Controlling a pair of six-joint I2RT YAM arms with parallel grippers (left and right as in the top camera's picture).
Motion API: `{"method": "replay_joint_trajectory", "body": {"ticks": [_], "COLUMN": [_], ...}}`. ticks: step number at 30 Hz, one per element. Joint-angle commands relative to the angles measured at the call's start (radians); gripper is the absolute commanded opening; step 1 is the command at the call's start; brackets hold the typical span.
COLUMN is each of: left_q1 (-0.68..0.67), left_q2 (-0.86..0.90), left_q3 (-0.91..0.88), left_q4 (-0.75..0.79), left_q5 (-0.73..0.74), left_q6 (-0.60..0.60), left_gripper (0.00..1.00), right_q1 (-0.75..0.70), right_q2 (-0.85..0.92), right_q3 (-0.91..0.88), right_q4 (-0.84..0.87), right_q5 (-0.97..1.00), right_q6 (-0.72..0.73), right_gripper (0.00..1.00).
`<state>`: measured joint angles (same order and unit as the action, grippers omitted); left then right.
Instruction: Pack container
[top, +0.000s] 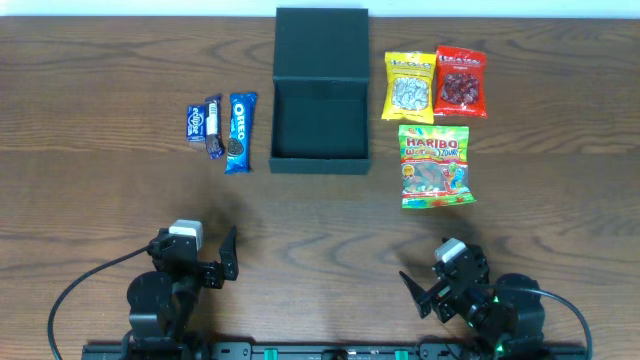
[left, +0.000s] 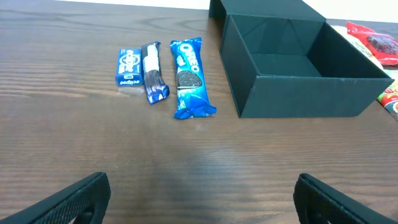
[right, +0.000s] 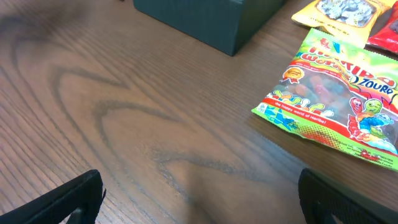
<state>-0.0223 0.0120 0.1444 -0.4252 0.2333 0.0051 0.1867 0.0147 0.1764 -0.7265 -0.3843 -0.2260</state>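
The container (top: 320, 164) is a dark, matte, square box that stands open and empty at the table's far middle, its flat lid (top: 320, 42) lying back behind it. The left wrist view shows its front wall (left: 305, 96), the right wrist view one corner (right: 205, 18). My left gripper (top: 195, 250) rests near the front edge on the left, open with only bare wood between its fingers (left: 202, 186). My right gripper (top: 445, 278) sits at the front right, open as well and empty (right: 199, 183).
Left of the box lie an Oreo packet (top: 239, 132) (left: 189, 78), a dark bar (top: 213, 127) (left: 153, 73) and a small blue pack (top: 197, 123) (left: 129, 67). Right of it lie a yellow packet (top: 410, 86), a red packet (top: 461, 82) and a Haribo bag (top: 434, 166) (right: 336, 93).
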Motion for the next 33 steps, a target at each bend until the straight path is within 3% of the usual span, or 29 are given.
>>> {"method": "replay_joint_trajectory", "body": {"ticks": [1, 5, 13, 19, 28, 33], "left_q1": [0.000, 0.000, 0.000, 0.000, 0.000, 0.000], "left_q2": [-0.008, -0.008, -0.008, -0.008, -0.008, -0.008], "left_q3": [-0.021, -0.021, -0.021, -0.021, -0.021, -0.021], "left_q4": [-0.001, -0.001, -0.001, -0.001, -0.001, -0.001], "left_q5": [0.011, 0.011, 0.011, 0.011, 0.011, 0.011], "left_q6": [0.018, 0.018, 0.018, 0.018, 0.018, 0.018], "left_gripper": [0.95, 0.95, 0.95, 0.95, 0.95, 0.95], "right_q1": [0.011, 0.011, 0.011, 0.011, 0.007, -0.003], "right_q2": [-0.010, -0.010, -0.010, -0.010, 0.039, 0.212], "right_q3": [-0.003, -0.003, -0.003, -0.003, -0.002, 0.029], "right_q4": [0.006, 0.019, 0.137, 0.171, 0.659, 0.729], "right_q5": [0.007, -0.039, -0.284, -0.323, -0.327, -0.315], "right_q6": [0.012, 0.047, 0.696, 0.970, 1.054, 1.030], "right_gripper": [0.99, 0.99, 0.99, 0.98, 0.99, 0.99]}}
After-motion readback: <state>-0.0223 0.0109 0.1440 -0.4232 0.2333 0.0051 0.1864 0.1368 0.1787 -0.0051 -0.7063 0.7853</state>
